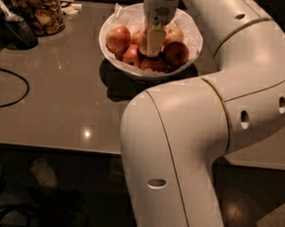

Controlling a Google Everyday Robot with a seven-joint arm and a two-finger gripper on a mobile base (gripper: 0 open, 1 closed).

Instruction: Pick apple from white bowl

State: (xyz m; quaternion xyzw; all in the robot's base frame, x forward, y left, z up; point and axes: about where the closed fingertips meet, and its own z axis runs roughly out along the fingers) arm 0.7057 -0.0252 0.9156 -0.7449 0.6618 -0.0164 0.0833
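Observation:
The white bowl [195, 35] stands on the table at the back centre and holds several apples on crinkled white paper. A large orange-red apple [118, 38] lies at its left side. Darker red apples [176, 53] lie at the right and front. My gripper [154, 43] points straight down into the middle of the bowl, among the apples. It is pressed against a yellowish-red apple [141, 40] that it mostly hides. I cannot make out a grasp.
A glass jar [38, 9] of brown pieces stands at the back left beside a dark appliance [6, 28]. A black cable [11, 88] loops over the left of the table. My big white arm [190, 139] fills the right foreground and hides the table's right side.

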